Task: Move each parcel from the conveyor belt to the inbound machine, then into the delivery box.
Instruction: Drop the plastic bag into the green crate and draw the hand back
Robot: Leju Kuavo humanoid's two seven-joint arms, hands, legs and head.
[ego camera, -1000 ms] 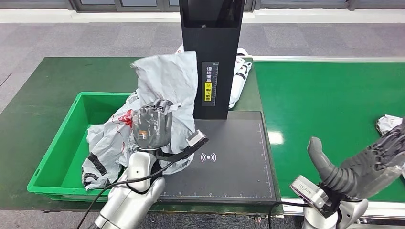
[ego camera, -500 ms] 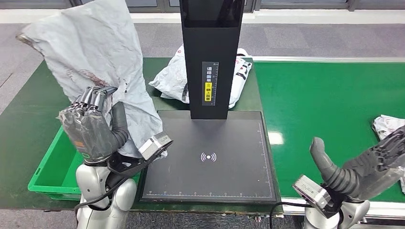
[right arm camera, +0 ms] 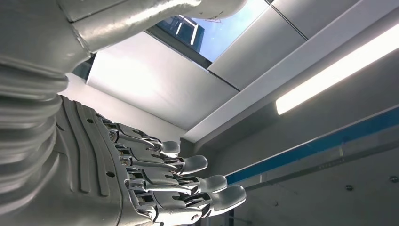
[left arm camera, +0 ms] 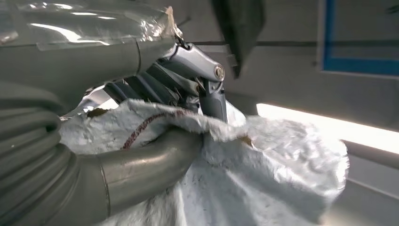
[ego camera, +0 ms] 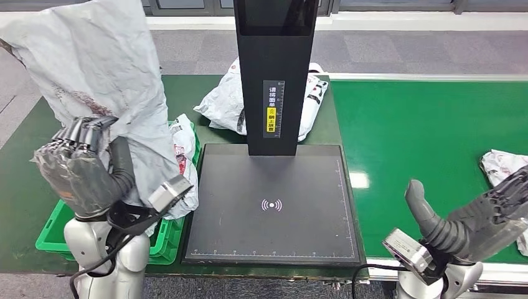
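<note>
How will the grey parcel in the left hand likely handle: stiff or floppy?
Probably floppy: the grey parcel is creased and bunches around the left hand. Likely light, since it stands raised from one gripped edge. Its plastic skin looks glossy, so perhaps slippery.

Green bin [ego camera: 53, 232] mostly hidden behind left hand [ego camera: 84, 171].

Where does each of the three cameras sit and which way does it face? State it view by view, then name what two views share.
Head view: high on the body, facing forward and down at the scanner platform, conveyor belt and green bin; both arms show.
Left wrist view: behind the left hand, close on the grey parcel it grips.
Right wrist view: behind the right hand, tilted up at the ceiling panels and a light strip.
Shared: head and left wrist views both show the left hand gripping the grey parcel.
</note>
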